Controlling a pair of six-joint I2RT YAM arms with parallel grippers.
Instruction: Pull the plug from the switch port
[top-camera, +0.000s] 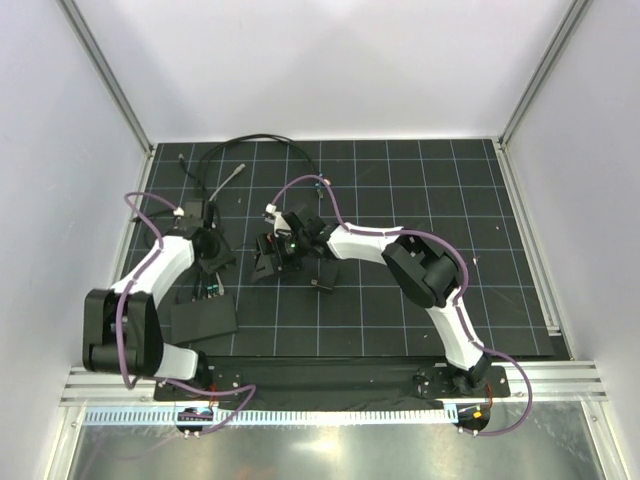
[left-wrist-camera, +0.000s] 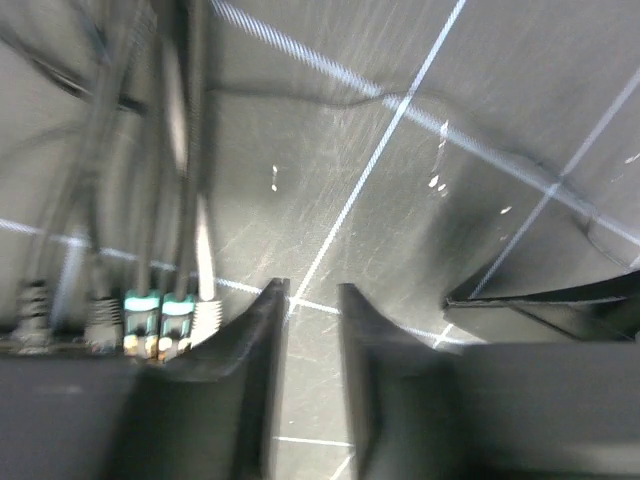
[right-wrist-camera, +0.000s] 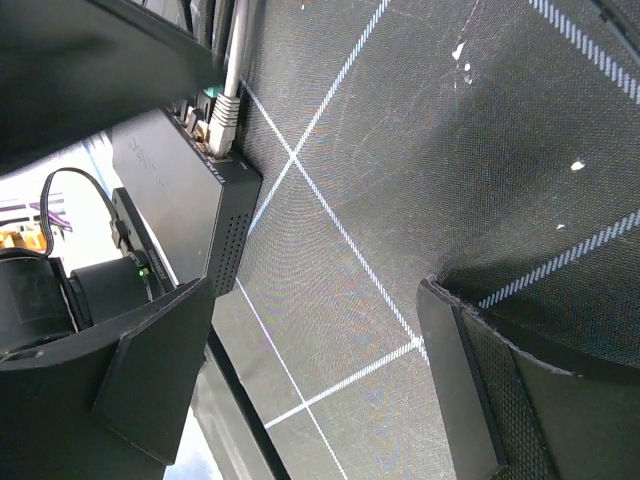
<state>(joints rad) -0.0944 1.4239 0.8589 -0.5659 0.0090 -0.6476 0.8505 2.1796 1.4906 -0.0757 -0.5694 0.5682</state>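
The switch is a flat black box (top-camera: 205, 318) at the left front of the mat. Its port edge (top-camera: 207, 291) faces away from the arm bases, with several plugs (left-wrist-camera: 140, 308) seated in it. In the right wrist view a grey plug (right-wrist-camera: 224, 108) sits in a port at the box's (right-wrist-camera: 175, 195) corner. My left gripper (top-camera: 211, 270) hovers just behind the port edge, to the right of the plugs. Its fingers (left-wrist-camera: 262, 340) stand a narrow gap apart with only mat between them. My right gripper (top-camera: 290, 270) is wide open and empty, right of the switch.
Black cables (top-camera: 250, 145) loop over the back of the mat, with loose plug ends (top-camera: 236, 172) lying there. A dark slab edge (left-wrist-camera: 560, 298) shows right of the left fingers. Metal rails (top-camera: 530, 90) and white walls bound the mat.
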